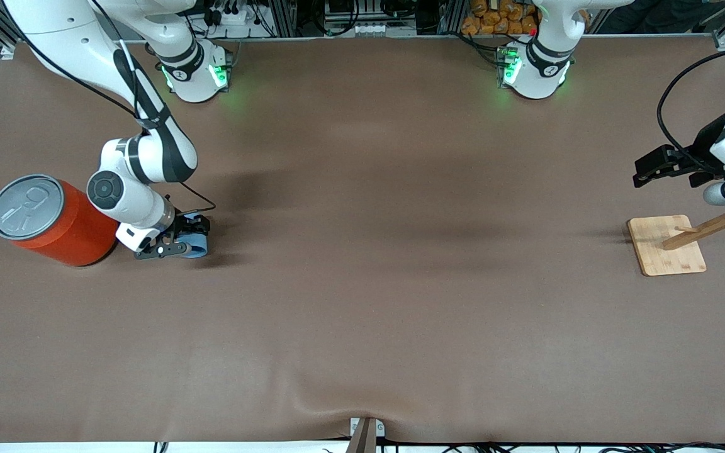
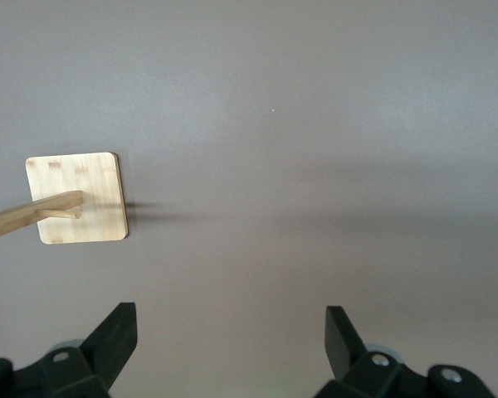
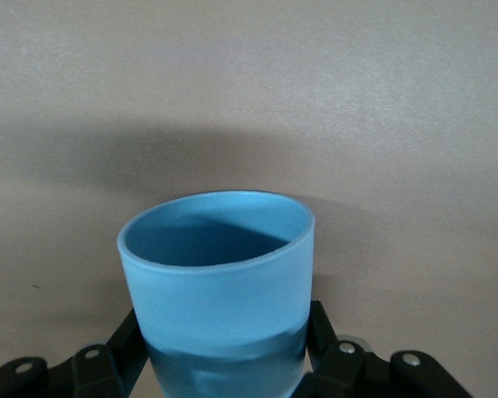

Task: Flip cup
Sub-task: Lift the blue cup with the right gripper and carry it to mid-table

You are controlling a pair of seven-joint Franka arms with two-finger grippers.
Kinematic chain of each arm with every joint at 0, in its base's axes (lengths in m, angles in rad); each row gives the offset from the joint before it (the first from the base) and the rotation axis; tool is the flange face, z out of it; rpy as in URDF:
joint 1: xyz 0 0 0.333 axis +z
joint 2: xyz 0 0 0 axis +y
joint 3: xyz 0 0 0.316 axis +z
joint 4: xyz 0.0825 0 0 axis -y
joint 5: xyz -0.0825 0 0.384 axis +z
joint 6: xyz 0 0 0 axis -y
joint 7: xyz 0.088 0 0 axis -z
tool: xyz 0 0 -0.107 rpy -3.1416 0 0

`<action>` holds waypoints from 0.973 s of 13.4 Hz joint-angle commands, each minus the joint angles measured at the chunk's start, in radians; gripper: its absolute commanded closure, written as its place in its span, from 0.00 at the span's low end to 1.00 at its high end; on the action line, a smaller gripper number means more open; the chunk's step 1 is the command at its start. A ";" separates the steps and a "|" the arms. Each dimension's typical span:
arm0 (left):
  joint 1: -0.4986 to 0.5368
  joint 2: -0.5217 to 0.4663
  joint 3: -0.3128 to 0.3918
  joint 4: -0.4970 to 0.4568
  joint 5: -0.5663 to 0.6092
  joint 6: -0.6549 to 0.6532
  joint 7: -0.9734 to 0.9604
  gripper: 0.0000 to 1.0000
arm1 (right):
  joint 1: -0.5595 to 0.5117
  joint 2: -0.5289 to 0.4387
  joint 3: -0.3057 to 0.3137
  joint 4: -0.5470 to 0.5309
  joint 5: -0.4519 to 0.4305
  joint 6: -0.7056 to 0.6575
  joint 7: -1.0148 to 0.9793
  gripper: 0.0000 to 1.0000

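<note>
The left gripper (image 2: 231, 348), fingers (image 2: 116, 336) spread wide, hangs over bare tablecloth (image 2: 315, 149) near a wooden stand (image 2: 75, 199), pointing almost straight down.

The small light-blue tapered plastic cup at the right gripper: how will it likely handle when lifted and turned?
The small light-blue tapered plastic cup looks thin-walled and empty, so probably light. Its smooth, tapered sides may slip within the right gripper, shut on it beside the large orange can. Lying on its round side, it would likely roll if released.
</note>
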 commanded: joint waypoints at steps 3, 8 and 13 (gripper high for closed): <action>0.007 -0.005 -0.001 0.005 -0.020 -0.007 0.017 0.00 | 0.005 0.021 0.110 0.288 0.034 -0.333 -0.020 1.00; 0.007 -0.005 -0.001 0.005 -0.020 -0.007 0.017 0.00 | 0.113 0.159 0.255 0.692 0.114 -0.485 0.029 1.00; 0.007 -0.005 -0.001 0.005 -0.020 -0.007 0.017 0.00 | 0.398 0.401 0.252 1.017 -0.108 -0.477 -0.173 1.00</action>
